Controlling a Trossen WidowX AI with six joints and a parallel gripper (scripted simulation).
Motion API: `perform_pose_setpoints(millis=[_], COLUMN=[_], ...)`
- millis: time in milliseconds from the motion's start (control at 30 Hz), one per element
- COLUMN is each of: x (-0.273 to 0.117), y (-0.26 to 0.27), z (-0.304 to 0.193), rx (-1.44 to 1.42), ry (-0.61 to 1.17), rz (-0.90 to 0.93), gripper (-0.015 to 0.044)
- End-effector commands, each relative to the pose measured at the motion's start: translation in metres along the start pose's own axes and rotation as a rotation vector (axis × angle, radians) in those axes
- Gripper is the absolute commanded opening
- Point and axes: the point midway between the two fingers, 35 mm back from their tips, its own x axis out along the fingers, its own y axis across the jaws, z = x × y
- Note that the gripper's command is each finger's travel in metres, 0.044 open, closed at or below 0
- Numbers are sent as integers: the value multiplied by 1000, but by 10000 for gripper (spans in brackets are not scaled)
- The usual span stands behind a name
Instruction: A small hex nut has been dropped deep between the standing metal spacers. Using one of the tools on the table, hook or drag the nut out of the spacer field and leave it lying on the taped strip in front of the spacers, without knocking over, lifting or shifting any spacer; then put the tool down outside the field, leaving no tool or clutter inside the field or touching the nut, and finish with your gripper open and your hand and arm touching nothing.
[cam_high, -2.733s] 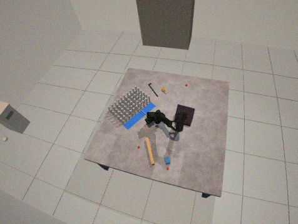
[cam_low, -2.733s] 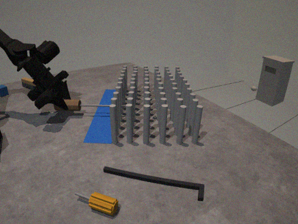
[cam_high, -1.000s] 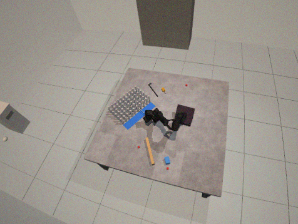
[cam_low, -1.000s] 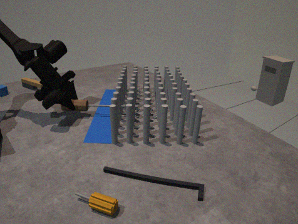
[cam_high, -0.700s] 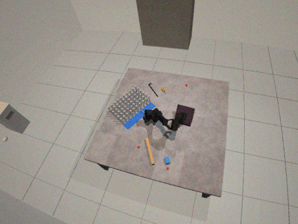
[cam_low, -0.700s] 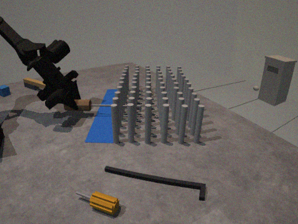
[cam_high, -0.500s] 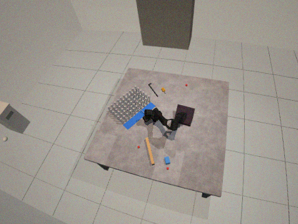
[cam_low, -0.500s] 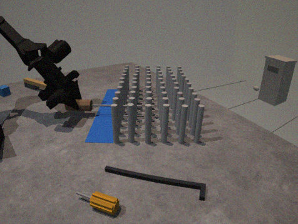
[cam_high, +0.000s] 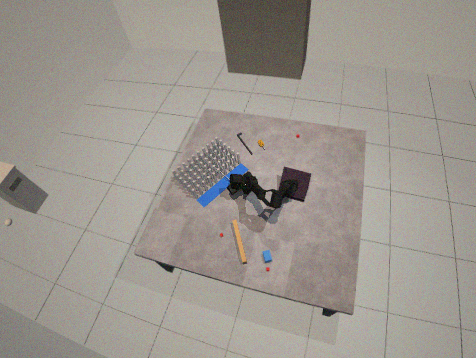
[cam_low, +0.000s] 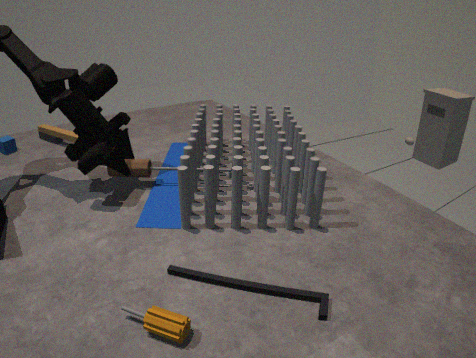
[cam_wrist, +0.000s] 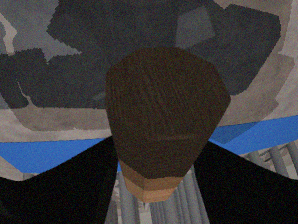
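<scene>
My gripper (cam_low: 126, 168) (cam_wrist: 156, 145) is shut on the brown wooden handle (cam_low: 142, 167) (cam_wrist: 167, 105) of a thin metal rod tool. The handle is above the table on the near side of the blue taped strip (cam_high: 206, 200) (cam_low: 159, 212) (cam_wrist: 20, 154). The rod (cam_low: 162, 168) runs roughly level over the strip and in between the standing metal spacers (cam_low: 237, 200) (cam_wrist: 129, 202). Its far end is hidden among them. The spacers in view look upright. I cannot make out the hex nut in any view.
A black L-shaped bar (cam_high: 245, 144) (cam_low: 250, 286) and an orange screwdriver (cam_high: 261, 143) (cam_low: 167, 324) lie beside the field. A wooden bar (cam_high: 240, 242) (cam_low: 57, 133), a blue block (cam_high: 267, 256) (cam_low: 7, 145) and small red objects (cam_high: 221, 235) lie elsewhere. A dark square (cam_high: 303, 180) is by the arm's base.
</scene>
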Motion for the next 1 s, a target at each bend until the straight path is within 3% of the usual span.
perform_pose_setpoints(millis=[0, 967], x=[0, 6], y=[-3, 1], z=[-5, -15], rx=[-9, -9], ry=[9, 10], rz=[-10, -10], gripper=[0, 0])
